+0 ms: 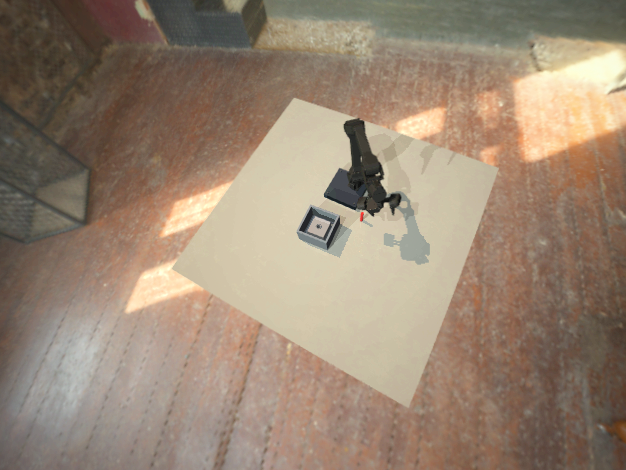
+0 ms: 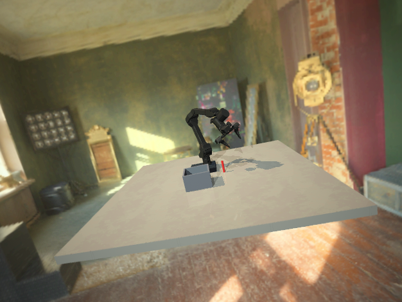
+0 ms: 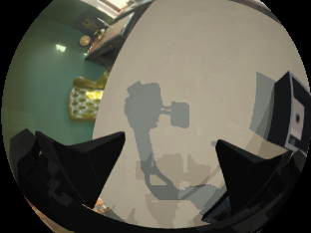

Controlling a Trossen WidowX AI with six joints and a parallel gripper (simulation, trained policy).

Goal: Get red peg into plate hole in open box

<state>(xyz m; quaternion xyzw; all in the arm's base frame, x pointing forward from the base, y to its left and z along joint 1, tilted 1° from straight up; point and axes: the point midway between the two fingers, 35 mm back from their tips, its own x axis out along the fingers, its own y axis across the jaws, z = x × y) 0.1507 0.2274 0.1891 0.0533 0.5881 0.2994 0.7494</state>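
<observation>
The red peg stands upright on the table, between the robot's base and the open side of the table, a little apart from the box. The grey open box has a pale plate at its bottom with a small dark hole, and no peg shows in it. My gripper is wide open with nothing between its fingers. It hangs well above the table and the peg, off to one side of it. The peg is not visible in the wrist view.
The beige table top carries the arm's dark base, which sits close to the box and the peg. The arm's shadow falls on the table. One table edge shows at the left of the wrist view.
</observation>
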